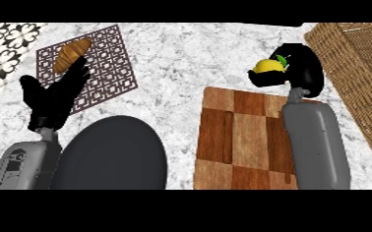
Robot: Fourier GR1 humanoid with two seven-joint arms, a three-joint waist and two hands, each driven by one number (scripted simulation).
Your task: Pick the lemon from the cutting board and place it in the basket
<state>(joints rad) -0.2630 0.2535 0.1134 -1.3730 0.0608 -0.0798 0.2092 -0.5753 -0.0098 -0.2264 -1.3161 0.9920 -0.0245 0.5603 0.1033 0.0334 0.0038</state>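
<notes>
A yellow lemon (pixel 268 66) with a green leaf sits inside my right hand (pixel 298 69), whose black fingers curl round it. The hand is held past the far edge of the brown checkered cutting board (pixel 240 132), over the marble counter. A woven wicker basket (pixel 347 64) stands just to the right of that hand, running along the right edge of the view. My left hand (pixel 52 96) rests at the left with straight fingers pointing up, partly over the patterned mat.
A croissant (pixel 71 54) lies on a dark lattice mat (pixel 102 73) at the far left. A round dark grey plate (pixel 109 155) sits near the front, between my left forearm and the cutting board.
</notes>
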